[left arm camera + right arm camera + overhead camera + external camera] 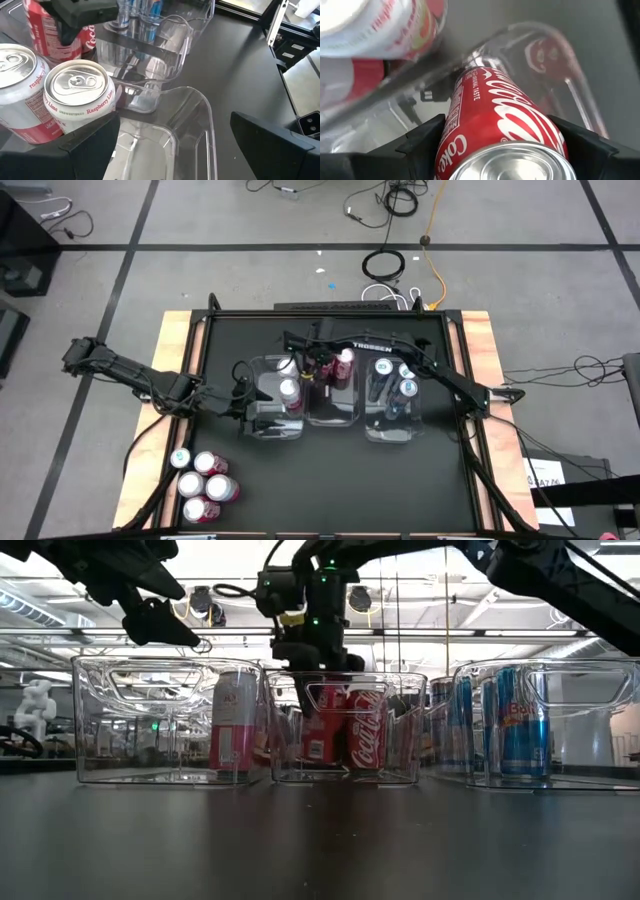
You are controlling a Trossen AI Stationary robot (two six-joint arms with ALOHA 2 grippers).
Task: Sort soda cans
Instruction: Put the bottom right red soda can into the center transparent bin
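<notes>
Right hand: your dark fingers flank the glossy red Coca-Cola can, in the clear middle bin.
Left hand: spread wide over the neighbouring clear bin.

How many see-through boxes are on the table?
3, side by side in a row mid-table: the left bin with pink-and-white cans, the middle bin with red cans, the right bin with blue cans. None seems hidden.

My right gripper reaches into the middle bin; my left gripper sits over the left bin; loose cans lie near-left of the bins
</notes>
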